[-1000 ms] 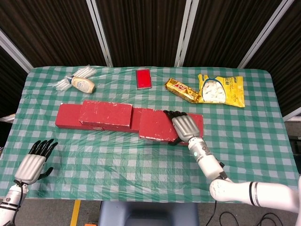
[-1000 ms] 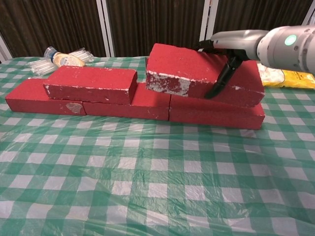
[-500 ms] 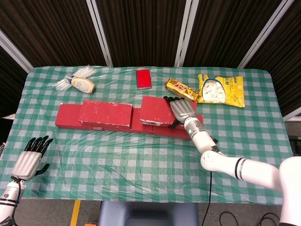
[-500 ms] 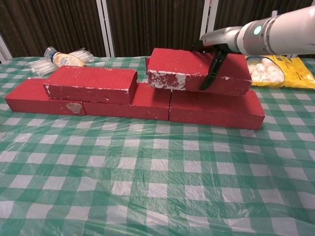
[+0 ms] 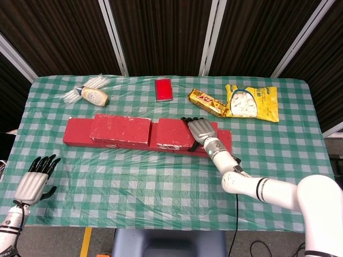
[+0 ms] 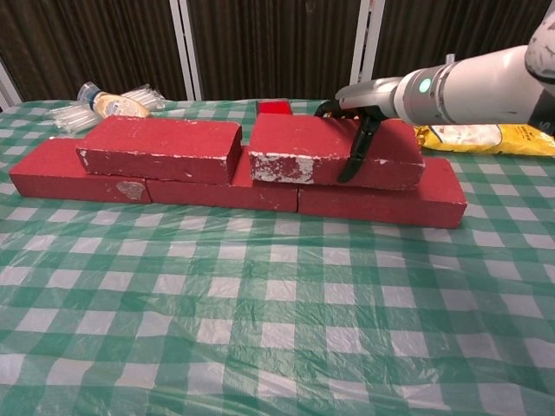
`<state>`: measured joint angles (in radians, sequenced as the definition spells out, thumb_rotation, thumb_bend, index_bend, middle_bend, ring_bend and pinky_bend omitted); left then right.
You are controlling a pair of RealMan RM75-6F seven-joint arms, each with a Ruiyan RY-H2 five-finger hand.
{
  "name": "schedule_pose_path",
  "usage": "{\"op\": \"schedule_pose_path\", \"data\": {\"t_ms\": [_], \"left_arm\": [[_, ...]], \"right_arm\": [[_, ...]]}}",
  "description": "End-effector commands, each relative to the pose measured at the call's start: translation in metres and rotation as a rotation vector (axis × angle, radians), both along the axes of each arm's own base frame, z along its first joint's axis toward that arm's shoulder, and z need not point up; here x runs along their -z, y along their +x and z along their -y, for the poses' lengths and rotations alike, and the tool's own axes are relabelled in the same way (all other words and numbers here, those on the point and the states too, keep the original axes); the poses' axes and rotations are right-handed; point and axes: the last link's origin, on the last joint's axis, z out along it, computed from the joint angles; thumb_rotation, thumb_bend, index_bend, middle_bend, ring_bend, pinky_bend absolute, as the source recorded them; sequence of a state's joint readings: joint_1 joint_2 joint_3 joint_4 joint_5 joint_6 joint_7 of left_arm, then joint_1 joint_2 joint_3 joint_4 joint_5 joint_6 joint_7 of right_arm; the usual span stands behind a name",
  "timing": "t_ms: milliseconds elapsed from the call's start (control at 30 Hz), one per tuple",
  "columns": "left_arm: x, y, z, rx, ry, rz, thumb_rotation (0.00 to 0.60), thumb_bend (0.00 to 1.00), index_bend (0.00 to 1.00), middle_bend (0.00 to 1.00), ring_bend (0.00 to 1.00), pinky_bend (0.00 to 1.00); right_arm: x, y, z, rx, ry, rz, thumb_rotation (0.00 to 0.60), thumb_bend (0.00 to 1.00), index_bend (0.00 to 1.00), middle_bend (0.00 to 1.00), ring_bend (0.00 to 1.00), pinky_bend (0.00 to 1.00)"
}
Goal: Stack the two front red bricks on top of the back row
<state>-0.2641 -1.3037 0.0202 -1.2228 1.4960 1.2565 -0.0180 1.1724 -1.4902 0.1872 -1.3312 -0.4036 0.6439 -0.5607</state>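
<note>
The back row of red bricks [image 6: 375,198] lies across the table's middle. On its left half rests one red brick [image 6: 160,146], also seen from above in the head view [image 5: 120,128]. A second red brick [image 6: 299,149] lies flat on the row's right half, close beside the first. My right hand [image 6: 360,102] grips this second brick at its right part, fingers over the top and thumb down the front face; from above the hand [image 5: 202,130] covers the brick's [image 5: 172,133] right end. My left hand [image 5: 37,182] hovers empty, fingers apart, at the front-left table edge.
Behind the bricks lie a wrapped bottle [image 5: 92,95], a flat red item [image 5: 164,89], a gold snack bar [image 5: 206,103] and a yellow bag of white sweets [image 5: 251,101]. Green checked cloth under plastic film [image 6: 277,312] covers the table.
My right hand carried the tilted second brick back and to the left, then lowered it flat onto the back row next to the first. The left hand drew slightly back toward the table edge.
</note>
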Motion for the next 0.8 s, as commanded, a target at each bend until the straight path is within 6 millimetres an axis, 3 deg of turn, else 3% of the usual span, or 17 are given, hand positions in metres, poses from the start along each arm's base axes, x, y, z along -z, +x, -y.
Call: {"op": "schedule_pose_path", "data": {"t_ms": [33,800], "left_arm": [[-0.001,0.000,-0.001,0.000,0.001,0.001,0.600,0.32,0.00,0.00,0.00,0.02],[-0.004,-0.002,0.000,-0.006,0.002,0.005,0.600,0.32,0.00,0.00,0.00,0.02]], "right_arm": [[0.004,0.005,-0.001,-0.004,0.000,0.007,0.600,0.07,0.45,0.35,0.25,0.31],[0.019,0.021,0.003,0.035,-0.012,-0.010,0.600,0.07,0.40,0.35,0.24,0.30]]}}
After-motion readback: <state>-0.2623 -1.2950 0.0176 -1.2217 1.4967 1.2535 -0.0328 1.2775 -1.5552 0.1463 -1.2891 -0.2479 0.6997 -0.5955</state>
